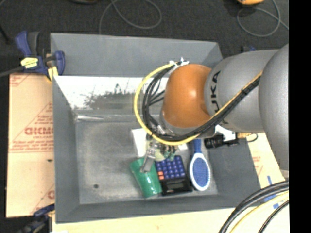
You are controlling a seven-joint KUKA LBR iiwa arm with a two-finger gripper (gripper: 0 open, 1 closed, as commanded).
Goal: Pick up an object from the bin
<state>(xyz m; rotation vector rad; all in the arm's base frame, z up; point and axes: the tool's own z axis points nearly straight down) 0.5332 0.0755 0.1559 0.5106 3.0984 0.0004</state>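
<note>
My gripper (151, 158) hangs low over the front middle of the bin, under the orange wrist cover. Its tip is at the upper end of a green cylindrical object (146, 178) that lies on the floor near the front wall; contact cannot be made out. Right beside the green object lies a calculator (172, 174) with blue keys and a black display end. A blue and white oval brush (199, 171) lies to the right of the calculator, its handle pointing to the back. A white flat item (140, 138) shows just behind the gripper, partly hidden by the arm.
The arm and its orange cover with yellow and black cables hide the right middle of the bin. The left half of the bin floor is bare grey metal with a small dark speck near the front left.
</note>
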